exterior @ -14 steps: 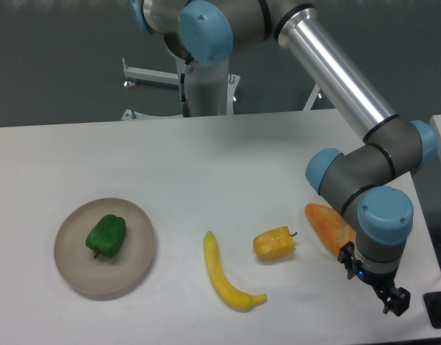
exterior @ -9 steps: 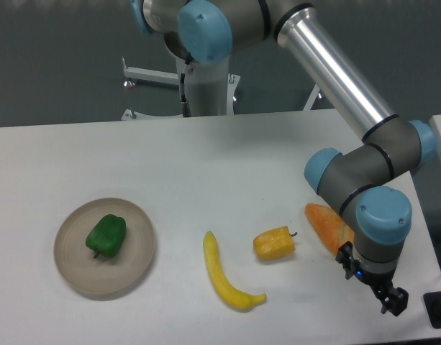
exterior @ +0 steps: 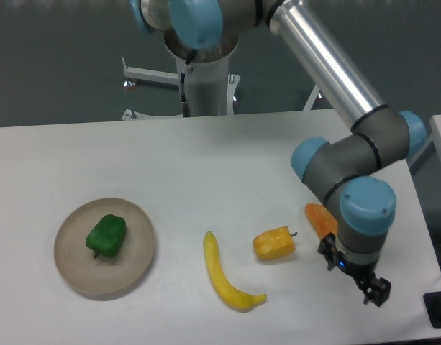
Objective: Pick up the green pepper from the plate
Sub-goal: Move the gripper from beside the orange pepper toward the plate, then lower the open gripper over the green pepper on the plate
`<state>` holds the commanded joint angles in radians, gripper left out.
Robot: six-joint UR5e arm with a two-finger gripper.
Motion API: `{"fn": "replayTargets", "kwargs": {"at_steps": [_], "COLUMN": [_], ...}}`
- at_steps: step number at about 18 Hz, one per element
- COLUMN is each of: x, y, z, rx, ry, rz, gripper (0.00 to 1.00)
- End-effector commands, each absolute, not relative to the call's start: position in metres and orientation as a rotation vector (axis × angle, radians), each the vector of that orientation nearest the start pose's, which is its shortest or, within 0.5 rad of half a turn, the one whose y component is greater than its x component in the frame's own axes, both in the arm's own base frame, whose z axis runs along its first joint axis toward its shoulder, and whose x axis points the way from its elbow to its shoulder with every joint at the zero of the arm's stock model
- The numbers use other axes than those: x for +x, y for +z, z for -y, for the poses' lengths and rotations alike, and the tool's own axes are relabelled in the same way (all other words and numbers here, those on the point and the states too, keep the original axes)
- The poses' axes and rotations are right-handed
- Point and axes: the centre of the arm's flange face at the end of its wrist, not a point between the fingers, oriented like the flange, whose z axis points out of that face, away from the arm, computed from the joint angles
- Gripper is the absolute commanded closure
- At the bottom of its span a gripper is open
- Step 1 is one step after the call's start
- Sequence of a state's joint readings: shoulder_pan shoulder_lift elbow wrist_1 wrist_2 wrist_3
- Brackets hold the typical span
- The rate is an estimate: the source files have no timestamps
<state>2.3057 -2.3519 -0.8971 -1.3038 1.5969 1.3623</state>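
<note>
I see a white matte table (exterior: 206, 165) before a dark grey wall (exterior: 55, 65); the arm hides half an orange carrot (exterior: 319, 218), and I cannot tell the black gripper's (exterior: 373, 291) jaw state.

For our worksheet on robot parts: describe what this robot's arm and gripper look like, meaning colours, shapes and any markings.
The arm is built of smooth silver-grey metal tubes joined by dark grey cylindrical joint housings, each closed with a round light-blue cap. Its wrist ends in a small black two-finger gripper, with a tiny blue light glowing just above it. No lettering can be made out.
</note>
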Motion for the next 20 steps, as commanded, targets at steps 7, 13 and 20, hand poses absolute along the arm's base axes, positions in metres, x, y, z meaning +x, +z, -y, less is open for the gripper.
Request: {"fn": "replayTargets", "kwargs": {"at_steps": [7,13,20], "x": [-0.34,-0.233,-0.115], "y": [0.391,0.414,0.384], "z": [-0.692,-0.715,-0.725], "rx": [-2.935,-2.906,-2.986], "ry": [0.007,-0.113,-0.203], "rz": [-0.604,-0.459,-0.359], "gripper": [0.0,0.0,0.0]}}
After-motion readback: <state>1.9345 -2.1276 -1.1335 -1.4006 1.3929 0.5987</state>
